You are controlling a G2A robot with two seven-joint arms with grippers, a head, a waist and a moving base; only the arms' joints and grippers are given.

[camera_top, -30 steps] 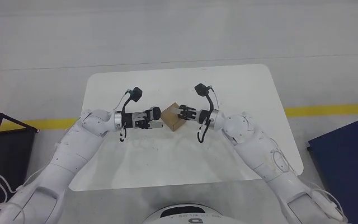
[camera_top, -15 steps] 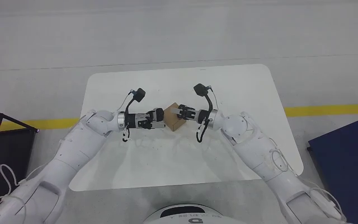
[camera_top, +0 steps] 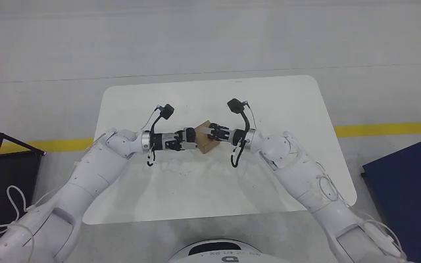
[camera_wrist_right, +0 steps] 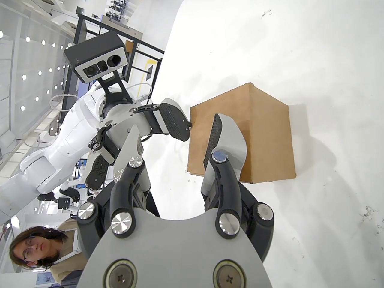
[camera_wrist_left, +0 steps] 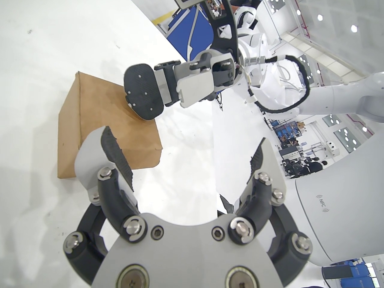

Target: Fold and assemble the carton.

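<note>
The carton [camera_top: 206,141] sits in the middle of the top view. The left gripper [camera_top: 190,137], wide open, touches its left side. The right gripper [camera_top: 212,134], also open, touches its right side.

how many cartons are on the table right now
1. The brown carton stands near the middle of the table, between the left gripper and right gripper.

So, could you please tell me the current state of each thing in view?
carton: folded into a box shape, visible faces shut, standing on the table.
left gripper: jaws open, one pad against the carton's edge.
right gripper: jaws open, one pad on the carton.
</note>
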